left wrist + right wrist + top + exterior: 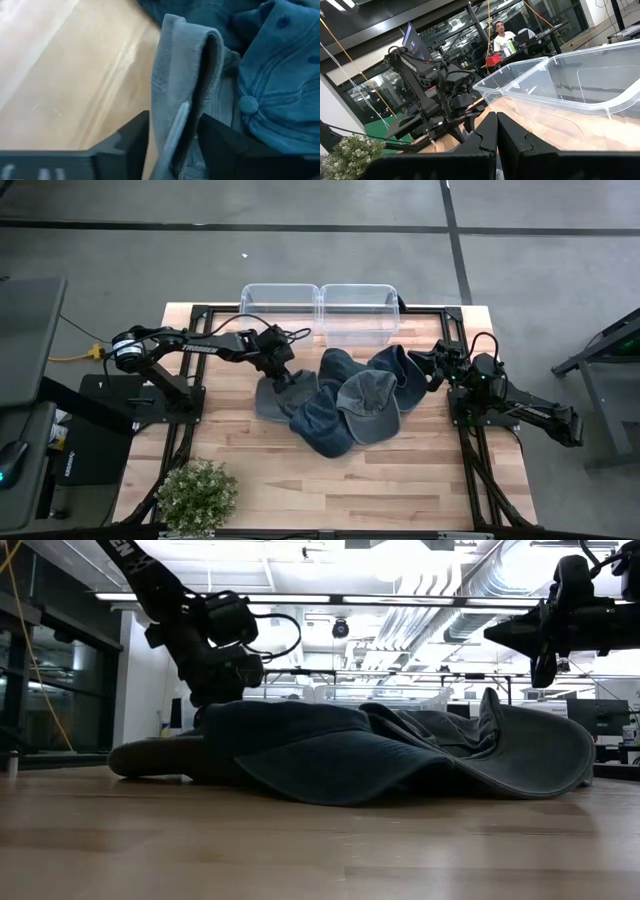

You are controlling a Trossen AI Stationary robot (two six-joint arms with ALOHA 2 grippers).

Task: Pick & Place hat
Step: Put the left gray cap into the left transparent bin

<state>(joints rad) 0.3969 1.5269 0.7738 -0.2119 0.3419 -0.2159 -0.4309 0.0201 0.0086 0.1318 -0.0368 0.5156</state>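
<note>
Left gripper (276, 376): lowered at the left edge of the hat pile; its fingers (125, 145) are closing on a fold of grey-blue hat (182, 95).
Right gripper (433, 366): raised at the right edge of the pile, touching no fabric; its fingers (487, 132) are pressed together with nothing between them.
Hat pile (345, 400): several blue and grey denim hats heaped at the table centre, just in front of the bins.
High view: two clear plastic bins (320, 310) side by side at the table's far edge; a potted plant (197, 492) at the near left corner.
Low view only: the right gripper hangs clear above the pile; a wide brim (400, 765) droops onto the wood.
Left wrist view only: a crown button (248, 104) on a neighbouring blue hat, just beside the fold between the fingers.
Right wrist view only: a person (500, 37) stands in the room beyond the bins.
Surface: light wooden table (400, 480) with black frame rails.
Room: grey floor; ceiling strip lights and glass partitions.
Hard to tell: the number of hats, since they overlap.
</note>
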